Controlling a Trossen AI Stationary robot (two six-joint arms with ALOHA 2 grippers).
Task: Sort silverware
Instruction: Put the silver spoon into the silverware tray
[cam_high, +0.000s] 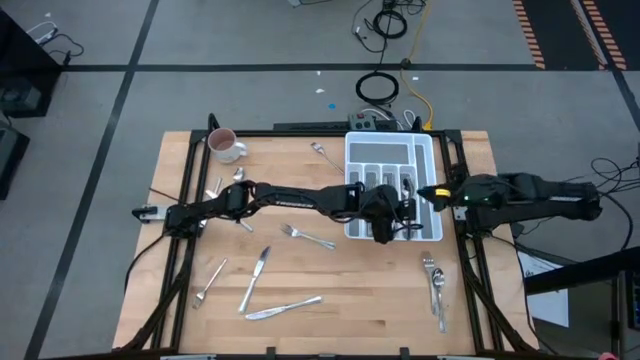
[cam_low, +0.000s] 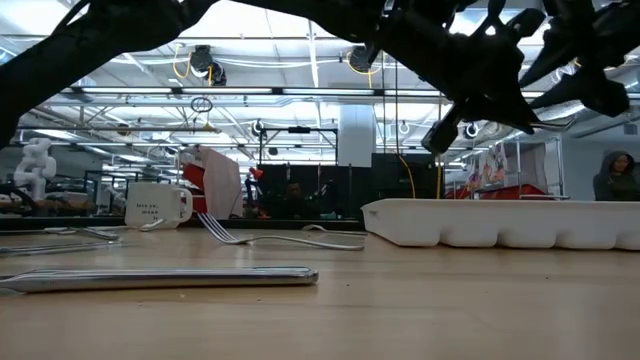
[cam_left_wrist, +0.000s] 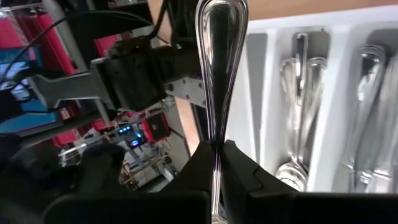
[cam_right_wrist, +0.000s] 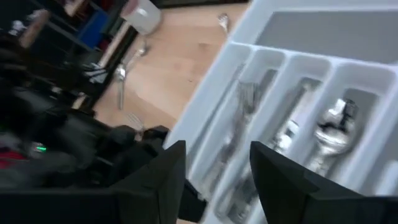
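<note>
The left gripper (cam_left_wrist: 214, 163) is clamping a silverware handle (cam_left_wrist: 219, 68) over the white tray (cam_high: 432, 152), while the right gripper (cam_right_wrist: 217, 171) is hanging spread and empty above the tray's right compartments.

Polished mirror-bright metal silverware (cam_high: 282, 309), smooth white plastic tray (cam_high: 428, 152), pale matt wood-plank table (cam_high: 350, 300), glossy ceramic-looking mug (cam_high: 224, 145), matt dark gripper fingers (cam_right_wrist: 283, 177)
</note>
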